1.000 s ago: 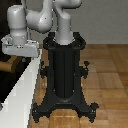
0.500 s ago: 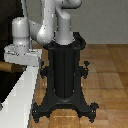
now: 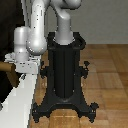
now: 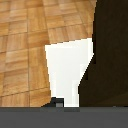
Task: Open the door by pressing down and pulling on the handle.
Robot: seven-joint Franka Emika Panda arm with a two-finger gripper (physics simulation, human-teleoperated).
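- One arm, white links bent toward the exterior view's left above black pedestal [image 3: 64, 75].
- Gripper [image 3: 21, 67] low at that left edge, just above tan handle [image 3: 5, 67]; finger spacing cannot be told.
- Handle projecting from dark door [image 3: 7, 30] at far left.
- Wrist view: dark door panel beside a separate white surface [image 4: 67, 70], wood floor [image 4: 25, 30] behind.

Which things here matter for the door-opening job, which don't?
Job: door, dark panel at the exterior view's left; handle, tan bar; gripper beside the handle, jaws hidden.
Not job: black pedestal; wood floor.
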